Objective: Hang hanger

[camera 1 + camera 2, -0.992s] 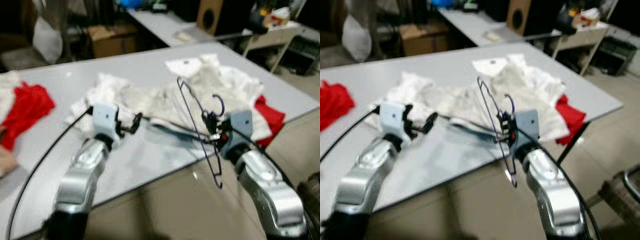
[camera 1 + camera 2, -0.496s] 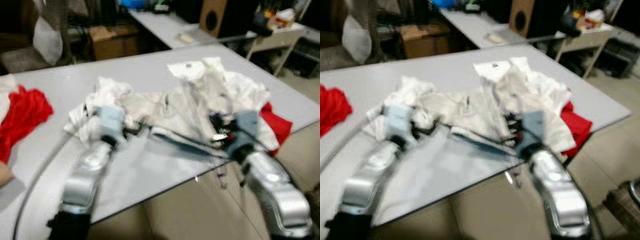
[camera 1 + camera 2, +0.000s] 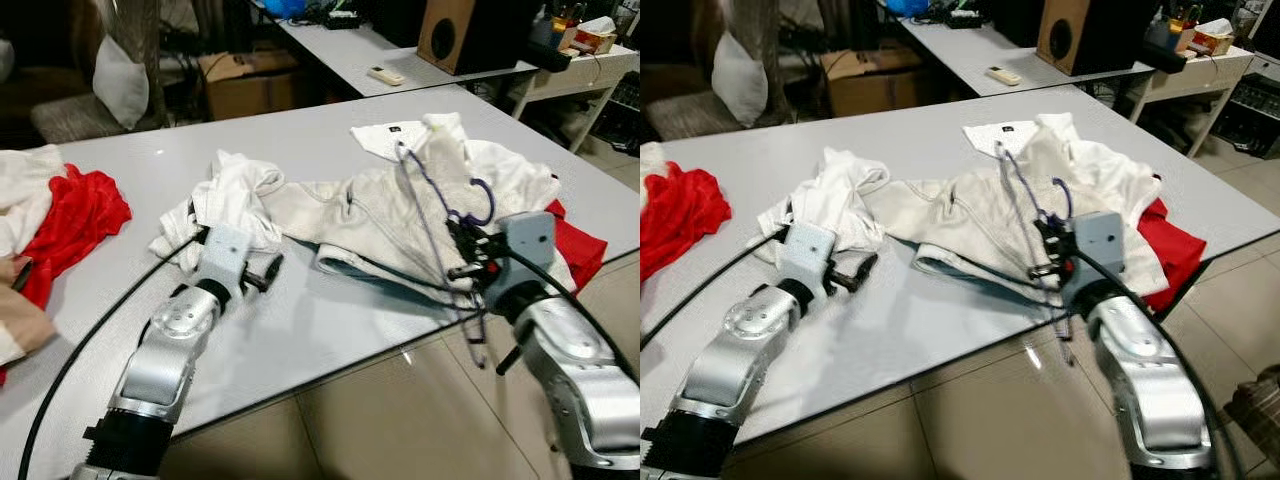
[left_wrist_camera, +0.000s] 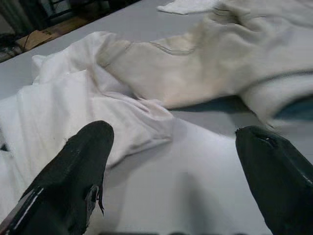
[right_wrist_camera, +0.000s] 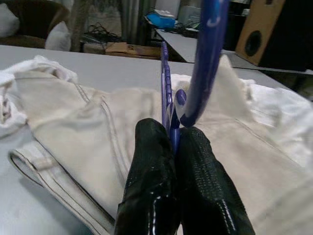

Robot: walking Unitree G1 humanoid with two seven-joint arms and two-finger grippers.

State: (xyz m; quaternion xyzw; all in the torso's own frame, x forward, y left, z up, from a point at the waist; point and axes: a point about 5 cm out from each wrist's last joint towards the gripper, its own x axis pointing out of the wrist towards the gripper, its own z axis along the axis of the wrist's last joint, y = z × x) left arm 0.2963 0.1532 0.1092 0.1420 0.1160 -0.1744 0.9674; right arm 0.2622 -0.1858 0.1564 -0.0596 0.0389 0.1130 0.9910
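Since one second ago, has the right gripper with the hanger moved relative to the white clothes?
Yes. The right gripper, shut on the purple hanger, moved a little; it was already over the cream garment earlier.

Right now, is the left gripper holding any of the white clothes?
No, the left gripper is open over the bare table, its fingers apart with the white shirt lying beyond them.

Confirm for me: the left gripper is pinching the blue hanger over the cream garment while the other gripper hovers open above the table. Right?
Not quite. It is the right gripper that is shut on the blue hanger over the cream garment, as the right wrist view shows. The left gripper is the one hovering open above the table.
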